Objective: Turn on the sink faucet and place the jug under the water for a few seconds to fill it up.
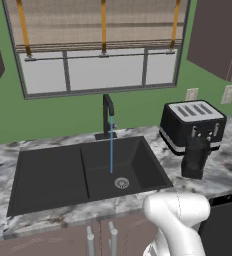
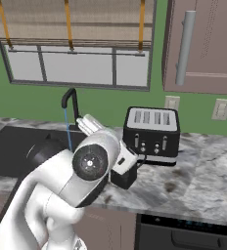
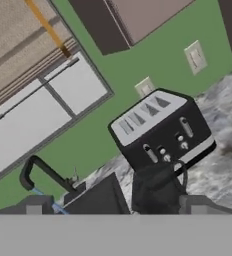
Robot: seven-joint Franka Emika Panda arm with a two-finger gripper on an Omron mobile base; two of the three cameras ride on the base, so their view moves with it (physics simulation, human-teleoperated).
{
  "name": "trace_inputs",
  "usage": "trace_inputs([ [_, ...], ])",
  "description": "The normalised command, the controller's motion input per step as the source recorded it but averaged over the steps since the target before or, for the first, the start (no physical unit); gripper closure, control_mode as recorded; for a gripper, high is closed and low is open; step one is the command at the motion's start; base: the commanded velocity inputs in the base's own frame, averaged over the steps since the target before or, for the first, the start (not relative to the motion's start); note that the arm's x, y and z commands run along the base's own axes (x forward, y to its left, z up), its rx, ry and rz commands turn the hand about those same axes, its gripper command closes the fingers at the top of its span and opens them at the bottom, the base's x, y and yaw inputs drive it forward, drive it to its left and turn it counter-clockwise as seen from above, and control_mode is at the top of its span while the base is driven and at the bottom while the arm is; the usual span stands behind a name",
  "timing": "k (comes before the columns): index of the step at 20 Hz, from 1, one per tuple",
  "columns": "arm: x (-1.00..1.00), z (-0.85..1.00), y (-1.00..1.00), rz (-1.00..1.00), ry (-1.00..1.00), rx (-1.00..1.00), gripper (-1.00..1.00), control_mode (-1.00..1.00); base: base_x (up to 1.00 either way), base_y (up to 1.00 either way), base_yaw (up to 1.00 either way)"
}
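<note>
The sink faucet (image 1: 108, 117) is running: a thin blue stream of water (image 1: 111, 150) falls into the right basin of the black sink (image 1: 48, 175). The dark jug (image 1: 194, 157) stands upright on the counter right of the sink, just in front of the toaster. In the hand view my gripper (image 3: 116, 207) is open, its fingertips (image 3: 35, 206) wide apart, and the jug (image 3: 155, 190) stands ahead between them, nearer the right one, with nothing gripped. From the right base camera my white hand partly covers the jug (image 2: 124, 179); faucet (image 2: 70, 100) and water (image 2: 68, 129) lie to its left.
A black toaster (image 1: 193, 120) with several slots stands right behind the jug on the marble counter (image 1: 223, 170). Wall sockets (image 1: 228, 93) and a brown upper cabinet (image 2: 203, 44) are above it. A window with a blind (image 1: 98, 45) is behind the faucet.
</note>
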Motion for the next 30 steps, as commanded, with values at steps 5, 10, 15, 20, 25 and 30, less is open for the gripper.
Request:
trace_inputs([
  [5, -0.85, -0.02, -0.90, 0.23, -0.10, -0.23, -1.00, -1.00, 0.00, 0.00, 0.00],
  [10, 0.02, -0.76, -0.59, 0.37, -0.01, -0.25, -1.00, -1.00, 0.00, 0.00, 0.00],
  [15, 0.32, -1.00, -0.07, 0.39, -0.21, -0.28, -1.00, -1.00, 0.00, 0.00, 0.00],
  [20, 0.60, -0.58, 0.00, 0.32, -0.11, -0.15, -1.00, -1.00, 0.00, 0.00, 0.00],
  [25, 0.65, -0.18, 0.19, 0.21, -0.01, -0.01, -1.00, -1.00, 0.00, 0.00, 0.00],
  [30, 0.60, -0.02, 0.07, 0.12, 0.03, 0.00, -1.00, -1.00, 0.00, 0.00, 0.00],
])
